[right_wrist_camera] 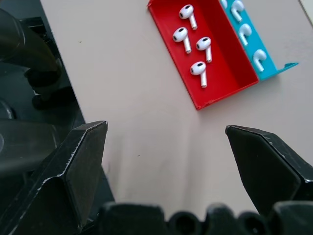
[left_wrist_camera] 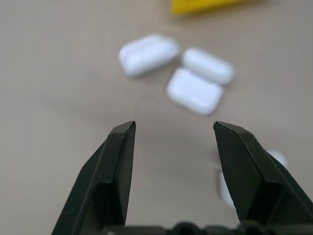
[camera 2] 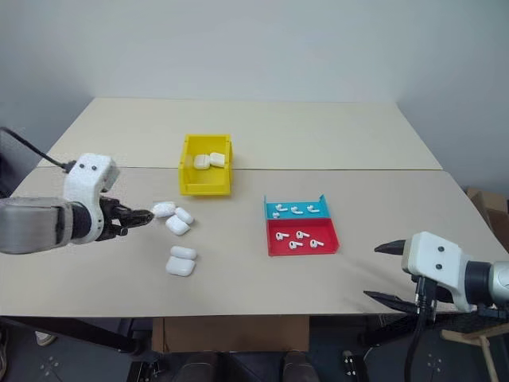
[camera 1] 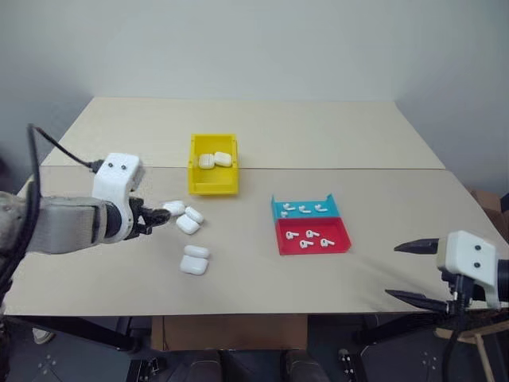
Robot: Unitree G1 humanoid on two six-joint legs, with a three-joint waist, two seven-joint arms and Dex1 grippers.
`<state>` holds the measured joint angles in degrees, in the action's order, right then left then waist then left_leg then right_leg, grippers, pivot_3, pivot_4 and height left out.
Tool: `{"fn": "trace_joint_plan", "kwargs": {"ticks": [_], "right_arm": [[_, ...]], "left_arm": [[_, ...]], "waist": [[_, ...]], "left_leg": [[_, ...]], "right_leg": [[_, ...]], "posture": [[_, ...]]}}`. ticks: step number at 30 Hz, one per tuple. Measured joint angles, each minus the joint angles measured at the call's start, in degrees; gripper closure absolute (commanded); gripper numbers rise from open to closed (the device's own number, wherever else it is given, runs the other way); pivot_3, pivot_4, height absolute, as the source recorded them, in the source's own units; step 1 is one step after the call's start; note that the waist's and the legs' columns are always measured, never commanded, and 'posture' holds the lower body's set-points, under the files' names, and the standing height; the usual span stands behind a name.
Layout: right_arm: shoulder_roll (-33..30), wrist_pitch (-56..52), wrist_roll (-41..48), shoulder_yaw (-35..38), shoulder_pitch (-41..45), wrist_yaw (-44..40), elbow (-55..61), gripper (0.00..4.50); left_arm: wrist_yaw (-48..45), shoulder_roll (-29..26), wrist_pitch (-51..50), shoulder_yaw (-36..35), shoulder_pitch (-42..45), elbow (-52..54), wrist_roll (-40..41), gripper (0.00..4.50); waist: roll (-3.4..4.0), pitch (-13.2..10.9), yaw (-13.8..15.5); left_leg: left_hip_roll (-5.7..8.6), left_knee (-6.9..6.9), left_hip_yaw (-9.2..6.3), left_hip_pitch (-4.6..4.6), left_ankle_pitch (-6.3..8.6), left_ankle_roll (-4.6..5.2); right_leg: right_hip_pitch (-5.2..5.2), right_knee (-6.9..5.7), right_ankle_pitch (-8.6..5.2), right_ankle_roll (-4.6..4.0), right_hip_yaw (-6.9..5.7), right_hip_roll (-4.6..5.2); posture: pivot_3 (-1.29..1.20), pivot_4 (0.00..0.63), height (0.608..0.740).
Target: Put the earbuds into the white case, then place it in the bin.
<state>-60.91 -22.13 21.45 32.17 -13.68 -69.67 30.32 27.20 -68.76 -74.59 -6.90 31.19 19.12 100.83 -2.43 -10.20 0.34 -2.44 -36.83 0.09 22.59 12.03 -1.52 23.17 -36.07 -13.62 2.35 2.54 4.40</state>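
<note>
Earbuds [camera 1: 309,237] lie loose in a shallow red-and-blue tray [camera 1: 314,250], four in the red compartment and four in the blue, none yet in a case. The white case [camera 1: 173,208] nearest the robot's reach sits closed on the counter [camera 1: 119,127] with one other, open, just beside it, and one more open case lies a little nearer the robot. The yellow bin [camera 1: 213,189] stands beyond them with two cases [camera 1: 215,160] already inside.

The left gripper [camera 1: 159,216] points at the cluster of two, its tip just short of the nearest case. In the left wrist view its fingers [left_wrist_camera: 117,176] stand apart with bare counter between them, grasping nothing. The right gripper [camera 1: 394,270] hangs near the counter's front edge, well apart from the tray, its fingers [right_wrist_camera: 80,166] spread wide and empty.

The cases are glossy, rounded and crowded. A close from this angle could pinch a corner and squirt one away, or shove its neighbour aside. Picking a lidded case means opening it before any earbud goes in, and a one-sided hold may let it twist. The earbuds are tiny. Wide fingers coming down into the tray's low walls could flick them out or tip the tray
</note>
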Motion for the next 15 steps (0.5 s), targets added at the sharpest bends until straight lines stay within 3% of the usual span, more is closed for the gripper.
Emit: {"fn": "trace_joint_plan", "kwargs": {"ticks": [3,7,11,15], "right_arm": [[-0.61,0.38,-0.02,-0.06,1.54,0.17,-0.34,0.0],[-0.1,0.44,-0.02,0.02,1.18,0.71,-0.19,0.0],[-0.01,0.57,-0.32,0.12,-0.84,0.63,0.18,0.0],[-0.02,0.58,-0.35,0.44,-0.9,0.61,0.27,0.0]], "left_arm": [[-10.97,-5.62,-3.19,-1.52,-3.11,-0.35,-2.58,1.78],[-21.3,-6.95,-3.05,-2.29,-9.52,4.08,-11.59,1.78],[-25.69,-6.94,-3.18,-2.23,-8.89,3.0,-15.66,1.78],[-29.88,-8.57,-2.23,0.98,-10.61,6.38,-26.08,1.78]], "waist": [[0.04,0.01,0.07],[0.03,-0.01,0.38],[0.01,-0.02,0.55],[0.01,-0.02,0.01]], "left_leg": [[-0.02,0.04,-0.01,-0.05,0.0,0.01],[-0.02,0.03,-0.01,0.0,0.0,0.0],[-0.02,0.01,-0.02,0.04,0.0,0.01],[-0.05,0.02,0.0,0.04,0.0,0.01]], "right_leg": [[-0.01,-0.02,-0.19,0.27,-0.02,-0.01],[0.0,0.02,-0.29,0.12,-0.02,0.0],[0.0,0.03,-0.29,0.12,-0.05,0.02],[0.04,0.03,-0.25,0.19,0.0,-0.01]], "posture": [[0.0,0.15,0.74],[0.0,0.15,0.74],[0.0,0.15,0.74],[0.0,0.15,0.74]]}}
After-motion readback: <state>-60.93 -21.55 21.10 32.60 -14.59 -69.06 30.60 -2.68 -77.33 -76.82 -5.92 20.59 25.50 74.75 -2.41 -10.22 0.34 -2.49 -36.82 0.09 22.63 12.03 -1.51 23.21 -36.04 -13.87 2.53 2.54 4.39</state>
